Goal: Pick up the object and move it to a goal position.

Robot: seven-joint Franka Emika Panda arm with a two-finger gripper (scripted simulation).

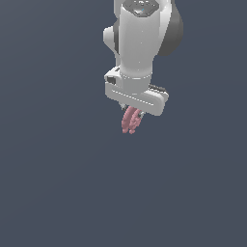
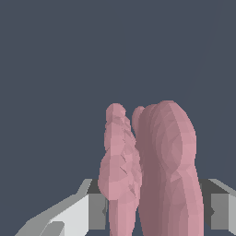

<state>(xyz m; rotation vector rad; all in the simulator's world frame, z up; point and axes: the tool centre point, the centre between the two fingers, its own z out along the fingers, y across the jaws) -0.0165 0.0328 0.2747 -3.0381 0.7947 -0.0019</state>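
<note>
The object (image 1: 130,121) is a small pink, knobbly, elongated lump that pokes out from under the white hand of my gripper (image 1: 131,114) in the exterior view. The wrist view shows the object (image 2: 156,170) close up as two ridged lobes side by side, standing between my grey and white fingers (image 2: 94,209). One finger presses on each side of it. The gripper is shut on the object. The object hides the fingertips in the exterior view. I cannot tell how high the object is above the surface.
A plain dark blue-grey surface (image 1: 48,183) fills the background in both views. The white arm (image 1: 140,38) rises from the hand toward the top edge of the exterior view.
</note>
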